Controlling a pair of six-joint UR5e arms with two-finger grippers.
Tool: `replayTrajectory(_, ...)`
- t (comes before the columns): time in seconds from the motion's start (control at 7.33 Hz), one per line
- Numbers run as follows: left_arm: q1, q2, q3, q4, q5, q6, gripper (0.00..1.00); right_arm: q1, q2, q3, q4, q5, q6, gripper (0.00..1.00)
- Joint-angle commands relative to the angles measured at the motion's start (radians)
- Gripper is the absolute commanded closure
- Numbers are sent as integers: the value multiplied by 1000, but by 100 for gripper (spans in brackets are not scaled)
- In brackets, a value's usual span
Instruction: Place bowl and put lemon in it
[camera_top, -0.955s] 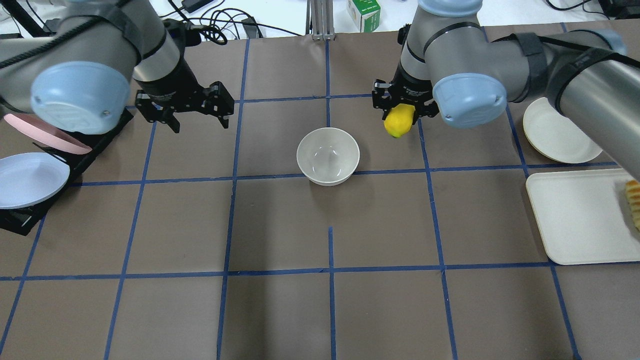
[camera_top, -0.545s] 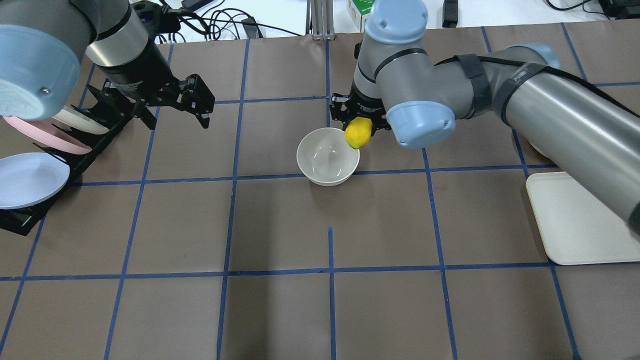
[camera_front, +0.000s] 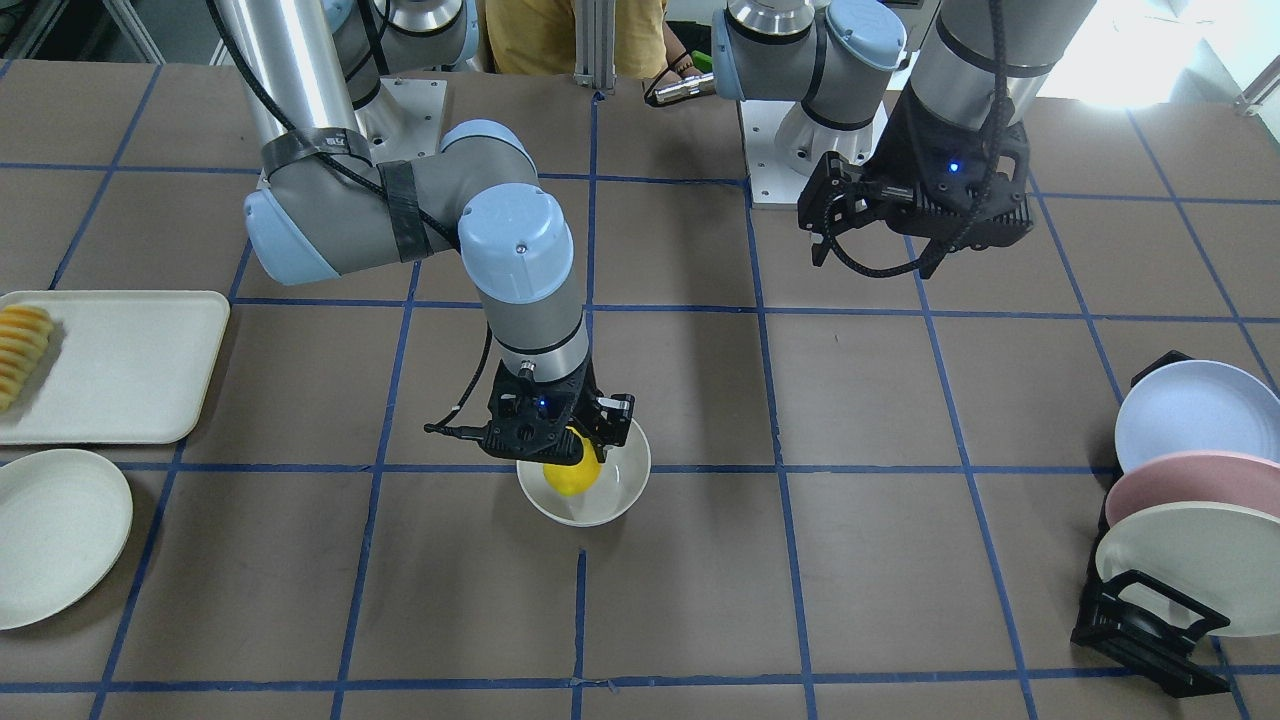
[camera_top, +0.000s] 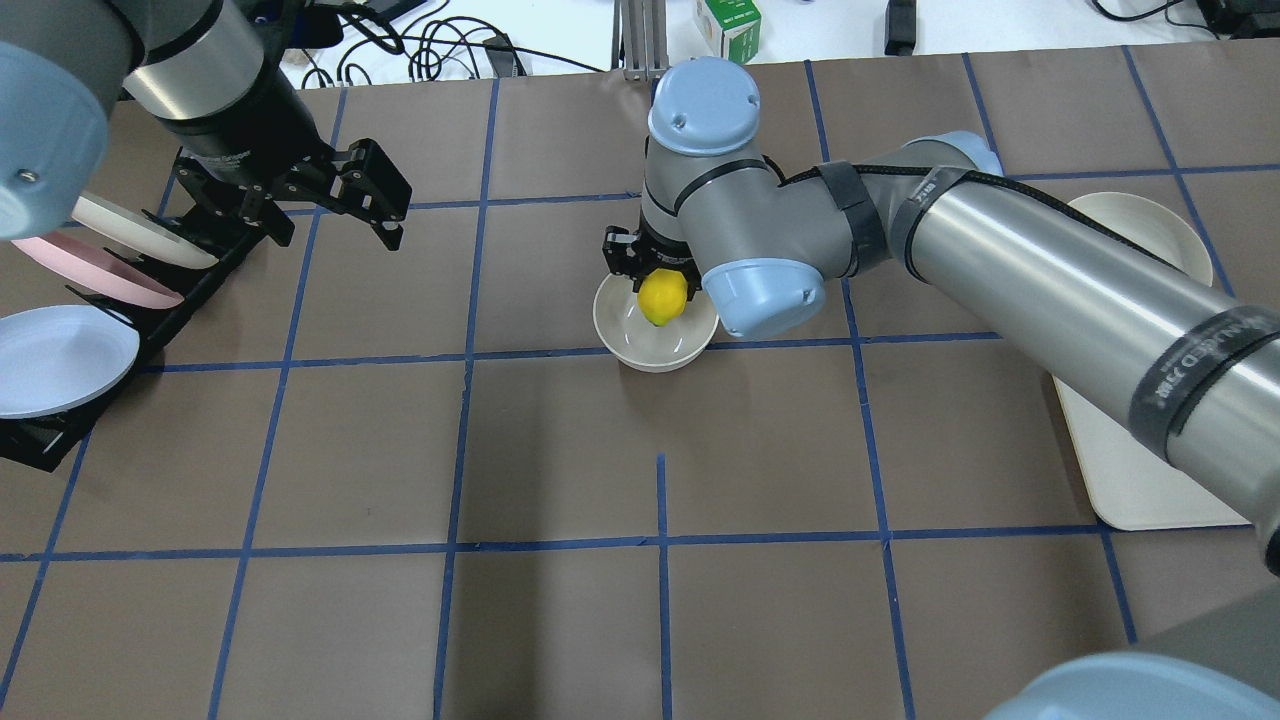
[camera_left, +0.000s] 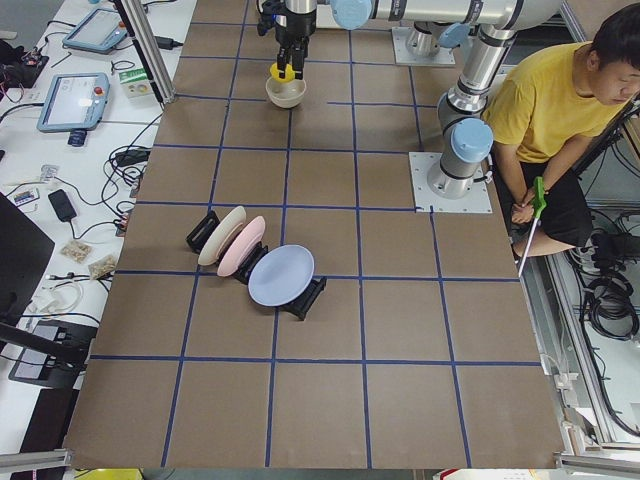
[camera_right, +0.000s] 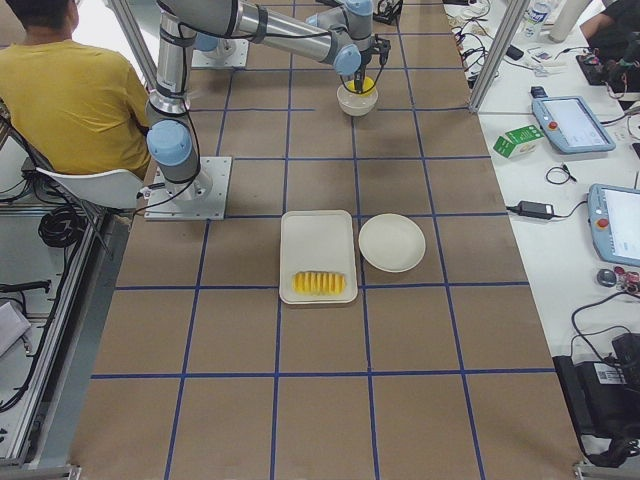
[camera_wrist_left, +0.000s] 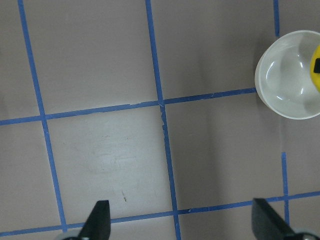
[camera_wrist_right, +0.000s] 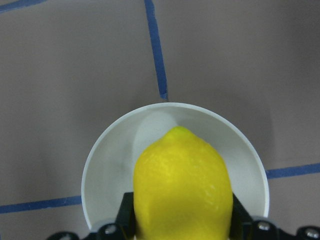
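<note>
The off-white bowl (camera_top: 655, 340) stands upright near the table's middle; it also shows in the front view (camera_front: 610, 498), the left wrist view (camera_wrist_left: 287, 80) and the right wrist view (camera_wrist_right: 120, 150). My right gripper (camera_top: 660, 285) is shut on the yellow lemon (camera_top: 662, 297) and holds it just above the bowl's inside, pointed tip down (camera_wrist_right: 180, 185) (camera_front: 570, 476). My left gripper (camera_top: 335, 215) is open and empty, raised over the table's left side, well away from the bowl.
A black rack (camera_top: 60, 420) with blue, pink and cream plates (camera_top: 60, 358) stands at the left edge. A flat off-white plate (camera_top: 1150, 225) and a cream tray (camera_top: 1130, 470) lie at the right, partly under my right arm. The tray bears a ridged piece of bread.
My right gripper has carried the lemon leftward from beside the bowl to right over its inside. My left gripper has drawn back further left, still open.
</note>
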Motion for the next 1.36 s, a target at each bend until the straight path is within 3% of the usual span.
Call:
replayTrajectory(0.0, 16, 16, 4, -25, 0, -2, 0, 6, 54, 2, -36, 0, -8, 100)
replayTrajectory(0.41, 19, 31, -2, -33, -2, -17, 0, 6, 80, 20, -26, 0, -10, 100)
replayTrajectory(0.68, 22, 39, 4, -65, 6, -20, 0, 6, 85, 21, -24, 0, -10, 73)
replayTrajectory(0.82, 25, 37, 7, -63, 3, -20, 0, 6, 88, 21, -26, 1, -10, 54)
replayTrajectory(1.09, 42, 37, 18, -71, 7, -20, 0, 6, 79, 15, -36, -3, -7, 0)
replayTrajectory(1.23, 42, 39, 18, -71, 7, -20, 0, 4, 67, 6, -29, -9, -10, 0)
